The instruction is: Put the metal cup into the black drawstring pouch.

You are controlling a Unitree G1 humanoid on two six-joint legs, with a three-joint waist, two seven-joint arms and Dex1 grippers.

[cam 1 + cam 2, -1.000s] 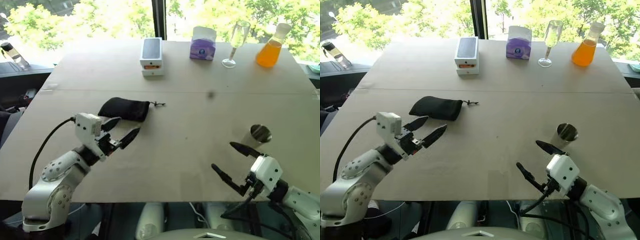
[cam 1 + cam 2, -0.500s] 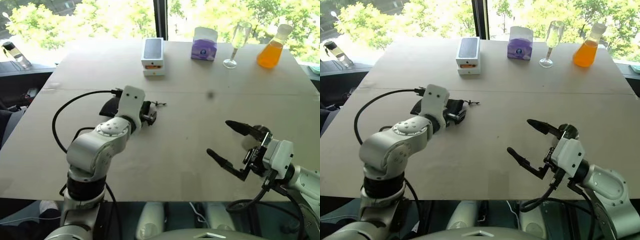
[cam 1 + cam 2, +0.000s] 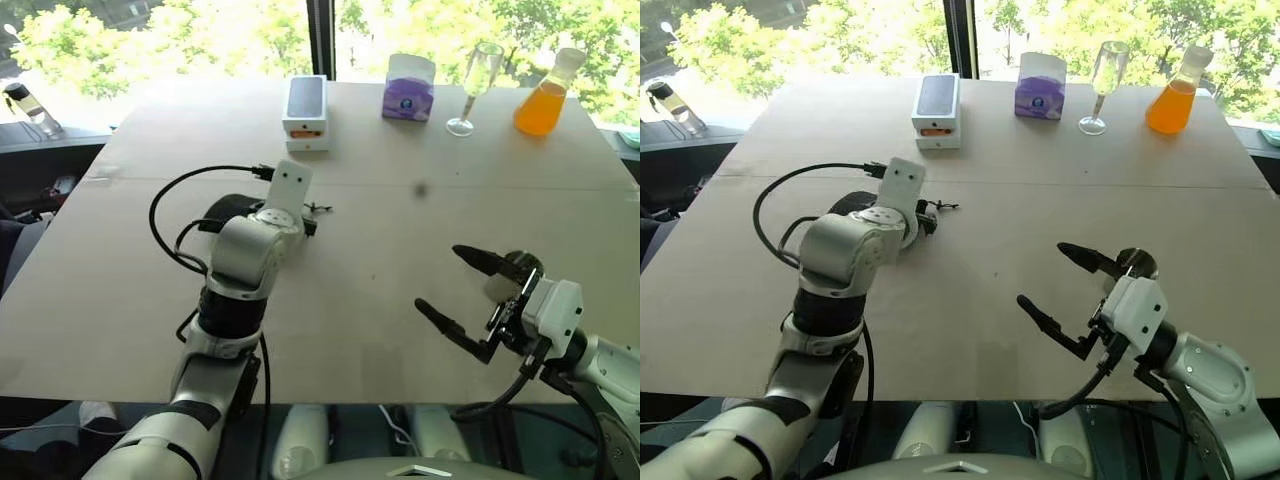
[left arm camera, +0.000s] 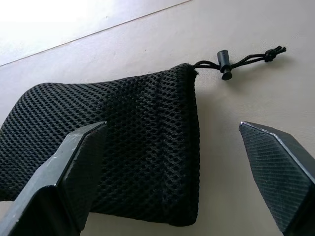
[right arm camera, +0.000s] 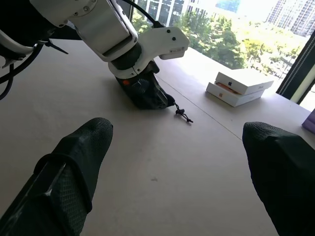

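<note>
while my left gripper (image 4: 172, 162) hung with fingers spread wide over the black drawstring pouch (image 4: 123, 147), one finger above the mesh and one beside its mouth, i judged a pinch at the mouth hem best. my right gripper (image 3: 470, 300), also spread and empty, waited just before the metal cup (image 3: 520, 268).

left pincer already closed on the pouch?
No. In the left wrist view the left pincer has its fingers spread wide, straddling the mouth end of the black drawstring pouch lying flat on the table.
</note>
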